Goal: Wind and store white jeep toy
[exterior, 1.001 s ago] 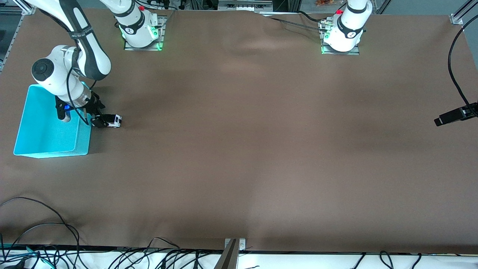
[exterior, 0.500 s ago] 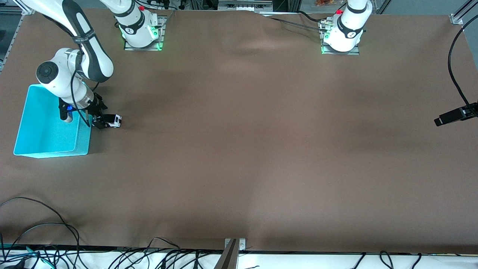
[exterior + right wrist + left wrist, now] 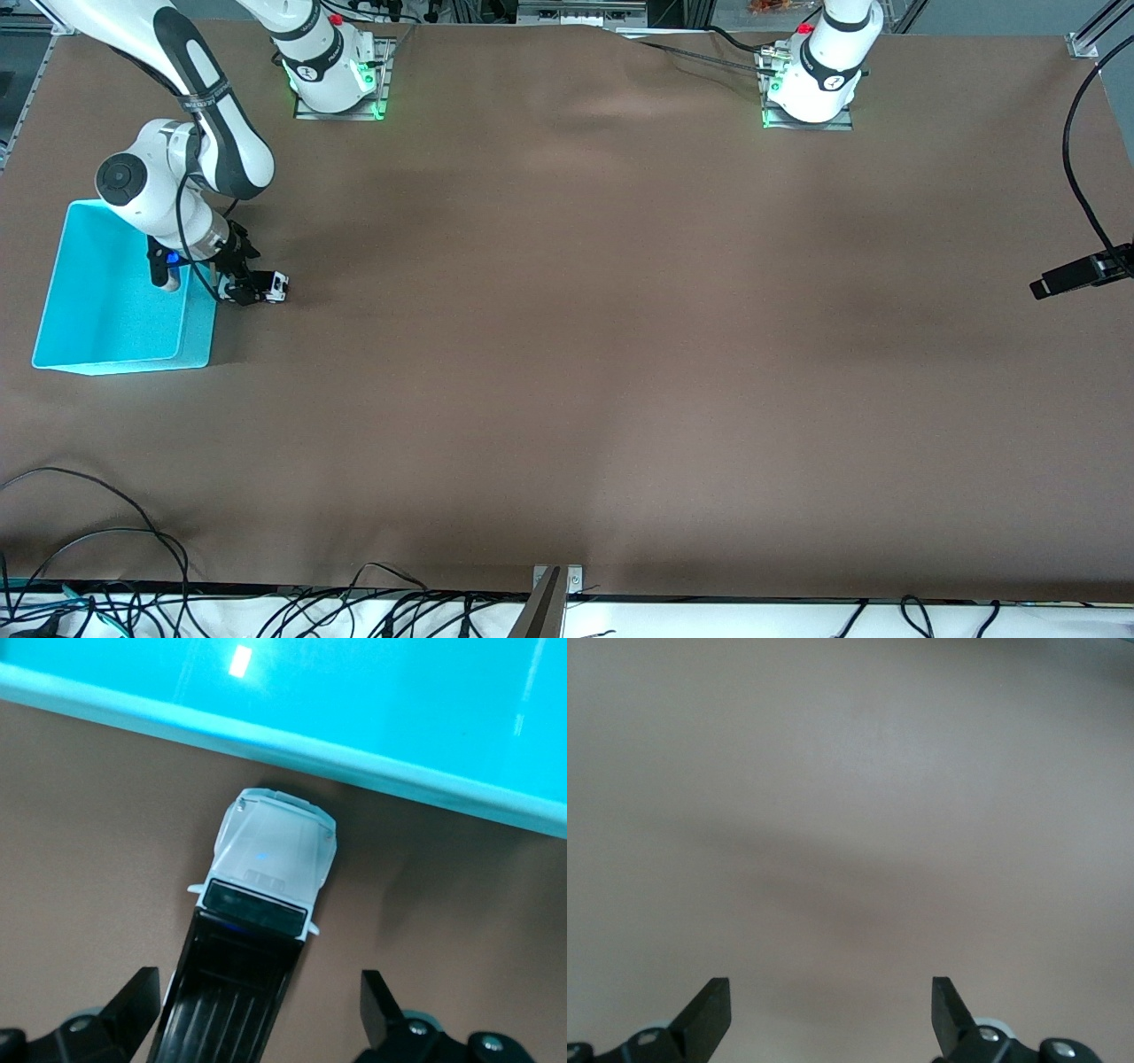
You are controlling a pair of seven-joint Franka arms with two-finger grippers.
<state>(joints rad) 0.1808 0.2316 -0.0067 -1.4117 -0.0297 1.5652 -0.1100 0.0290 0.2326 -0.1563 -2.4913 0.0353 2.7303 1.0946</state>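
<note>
The white jeep toy (image 3: 268,286), with its black roof, stands on the brown table right beside the turquoise bin (image 3: 198,335), toward the right arm's end. My right gripper (image 3: 237,289) is low over it and open. In the right wrist view the jeep (image 3: 273,849) lies between the spread fingertips of the right gripper (image 3: 259,1003), its roof close to one finger and apart from the other. The bin's wall (image 3: 372,780) runs just past the jeep's white end. My left gripper (image 3: 831,994) is open and empty over bare table; it shows at the edge of the front view.
My black left gripper, with its cable (image 3: 1076,275), sticks in at the right edge of the front view. Loose cables (image 3: 106,523) lie along the table's near edge. The bin holds nothing that I can see.
The right arm's wrist has shifted slightly away from the bin, toward the jeep. The jeep has stayed in place on the table. The left arm shows no change.
</note>
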